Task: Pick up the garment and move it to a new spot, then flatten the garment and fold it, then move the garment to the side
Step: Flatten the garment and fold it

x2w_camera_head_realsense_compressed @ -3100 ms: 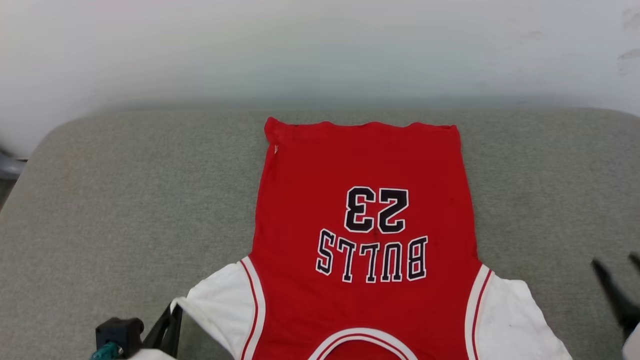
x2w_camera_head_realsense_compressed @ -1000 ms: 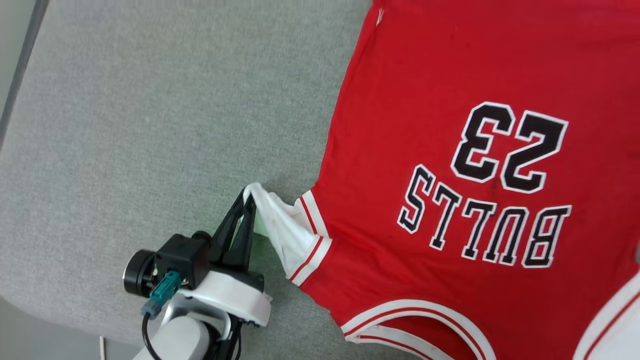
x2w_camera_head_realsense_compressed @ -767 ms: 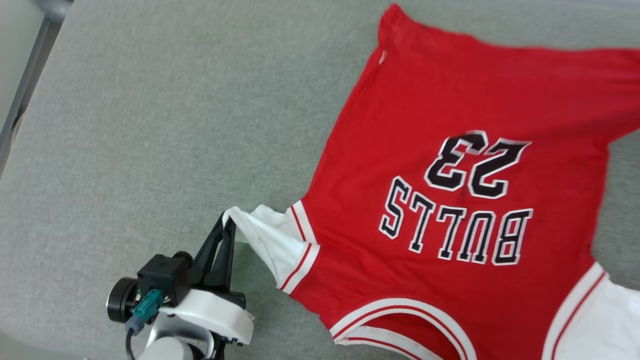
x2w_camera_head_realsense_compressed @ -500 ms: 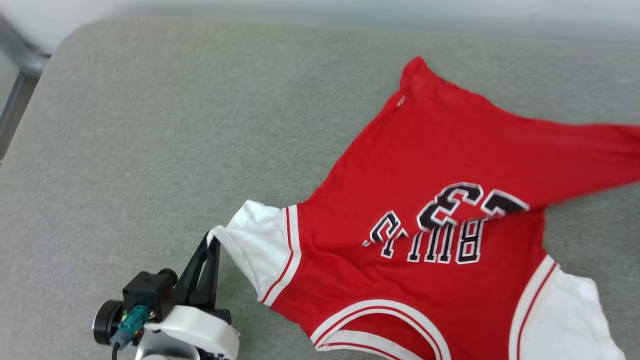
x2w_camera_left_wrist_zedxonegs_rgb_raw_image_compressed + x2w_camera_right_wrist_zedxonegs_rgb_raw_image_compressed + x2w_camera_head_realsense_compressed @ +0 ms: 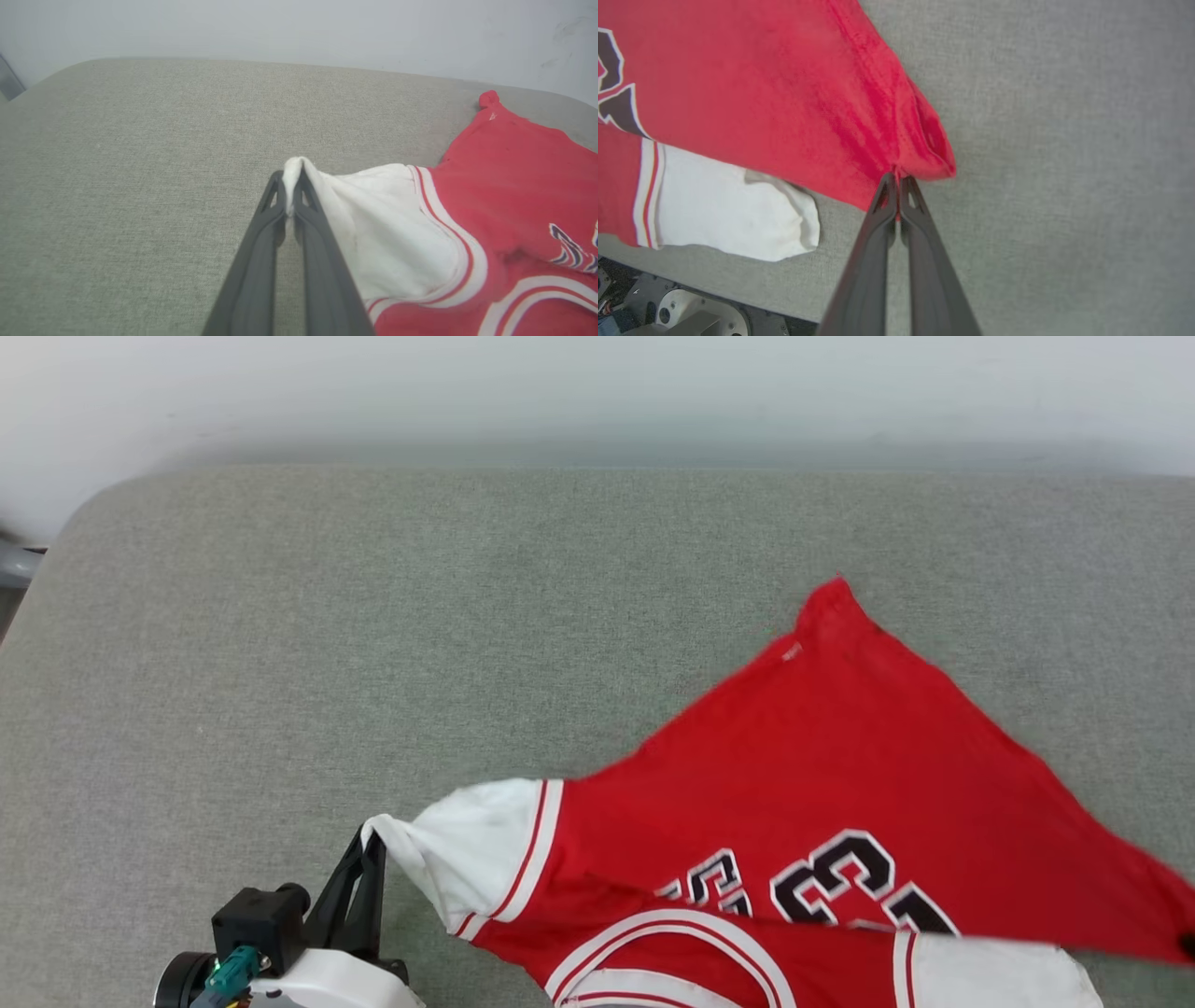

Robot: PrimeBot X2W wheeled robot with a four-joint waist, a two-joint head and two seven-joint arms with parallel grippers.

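The garment (image 5: pixel 840 756), a red T-shirt with white sleeves and black "23" print, lies partly folded on the grey cushion. Its far right hem corner is drawn over the front, covering part of the lettering. In the head view my left gripper (image 5: pixel 372 840) sits at the lower left, shut on the tip of the white left sleeve (image 5: pixel 467 849). The left wrist view shows that gripper (image 5: pixel 290 179) pinching the sleeve cuff (image 5: pixel 383 233). My right gripper (image 5: pixel 898 179) is shut on the red hem corner (image 5: pixel 924 149), with the other white sleeve (image 5: pixel 738 210) lying underneath.
A wide grey upholstered surface (image 5: pixel 373 616) stretches left and beyond the shirt, ending at a white wall (image 5: pixel 560 392). A grey metal frame piece (image 5: pixel 14 565) shows past the left edge. Part of the robot's base (image 5: pixel 682 312) appears below the cushion's near edge.
The head camera has swung back level. The hem's right corner has come toward the near side, folding the red body diagonally over the lettering. The left gripper still holds the sleeve.
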